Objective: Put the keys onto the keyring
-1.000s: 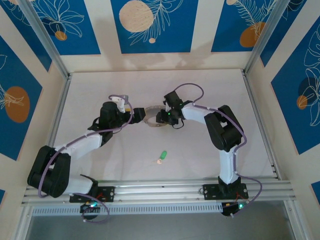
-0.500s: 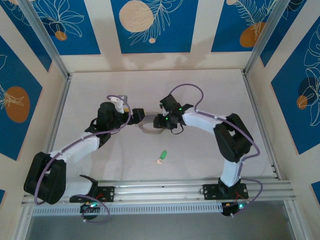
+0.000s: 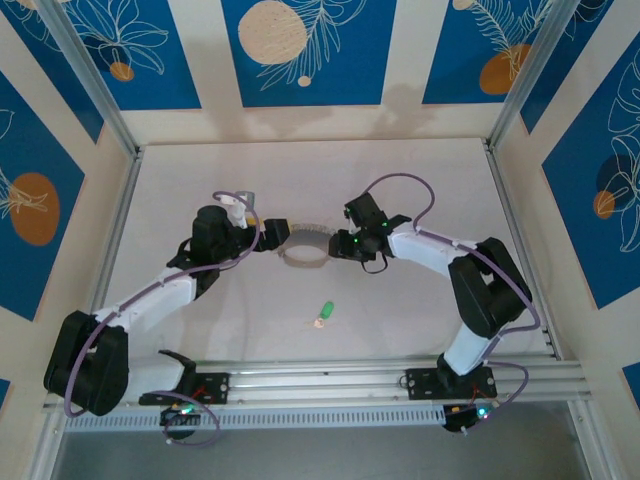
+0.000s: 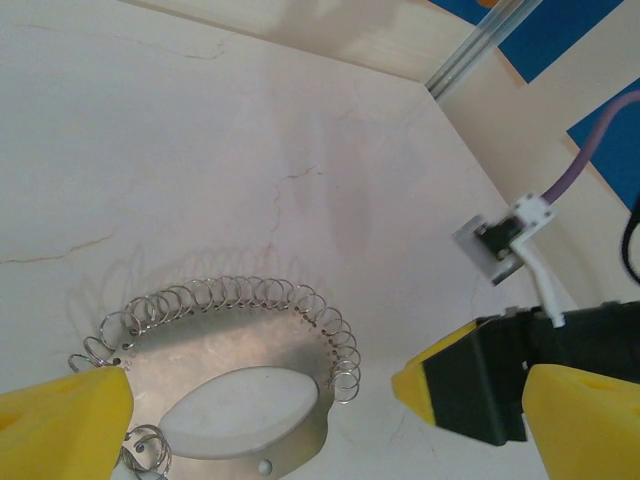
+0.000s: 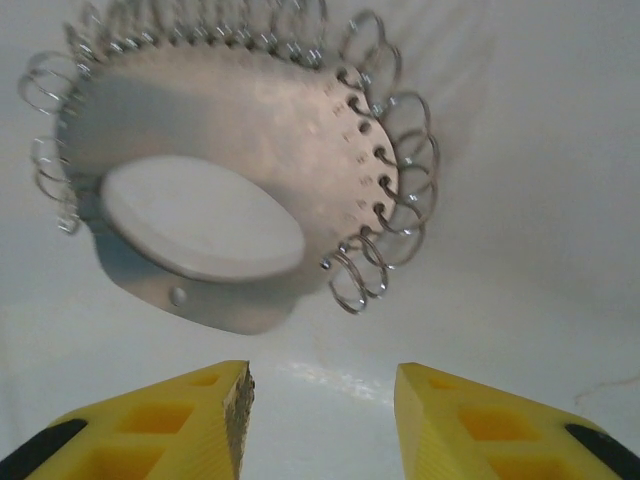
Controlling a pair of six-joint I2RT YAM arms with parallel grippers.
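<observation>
The keyring (image 3: 308,230) is a thin metal plate with an oval hole and several wire loops along its edge, lying flat mid-table. From the left wrist the keyring (image 4: 235,395) lies between my wide-apart yellow fingers, the left fingertip (image 4: 95,395) at its loop end. My left gripper (image 3: 278,233) (image 4: 325,400) is open. My right gripper (image 3: 340,244) (image 5: 322,385) is open just right of the keyring (image 5: 250,150), with nothing between its fingers. The small key (image 3: 325,311), green head and pale shank, lies alone nearer the front edge.
The right arm's black and yellow finger (image 4: 465,385) and its purple cable (image 4: 590,150) show close by in the left wrist view. Aluminium rails (image 3: 515,250) and patterned walls enclose the white table (image 3: 200,180).
My right gripper has pulled back to the right, off the keyring. The keyring shifted slightly on the table. The left gripper stays at its left end; the key has not moved.
</observation>
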